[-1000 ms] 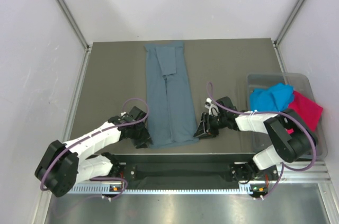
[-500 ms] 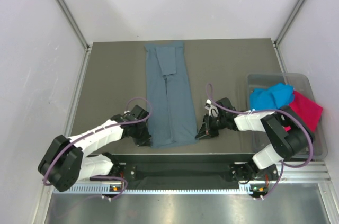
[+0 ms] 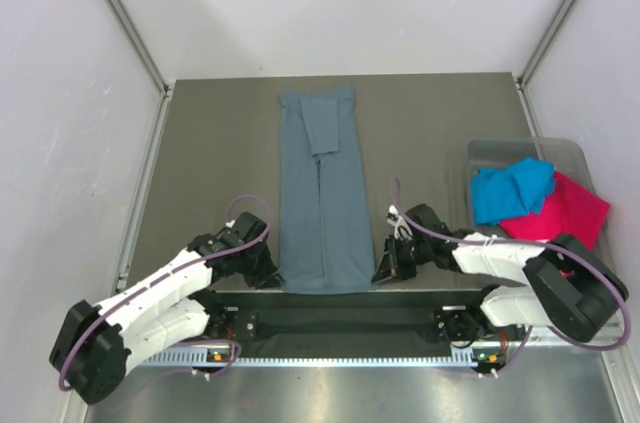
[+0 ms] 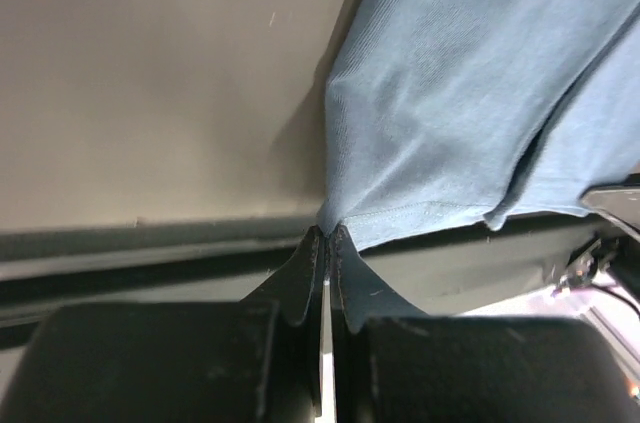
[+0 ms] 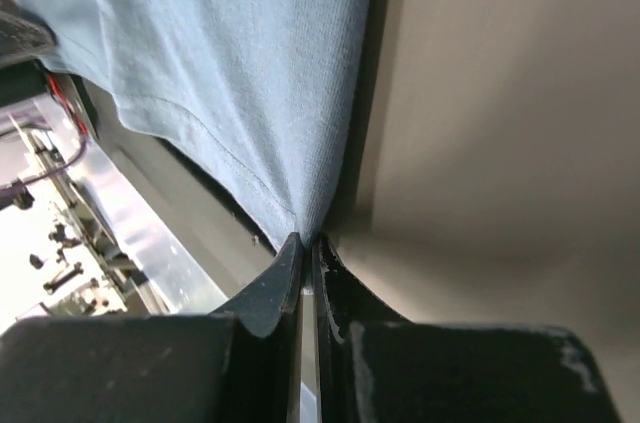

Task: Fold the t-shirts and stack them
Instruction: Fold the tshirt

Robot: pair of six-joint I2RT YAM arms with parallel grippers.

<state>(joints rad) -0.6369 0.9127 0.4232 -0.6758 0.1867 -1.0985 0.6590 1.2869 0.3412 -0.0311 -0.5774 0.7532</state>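
Enclosed lab robot cell: white walls (image 3: 350, 3), aluminium framing (image 3: 121, 13).

White-shelled arms (image 3: 165, 278), black joints, looping purple cables (image 3: 248, 198), matte black gripper fingers (image 4: 300, 278)

matt knit cloth slate-blue t-shirt (image 3: 322, 198); smooth matt table (image 3: 210, 158); clear plastic tub (image 3: 575, 155).
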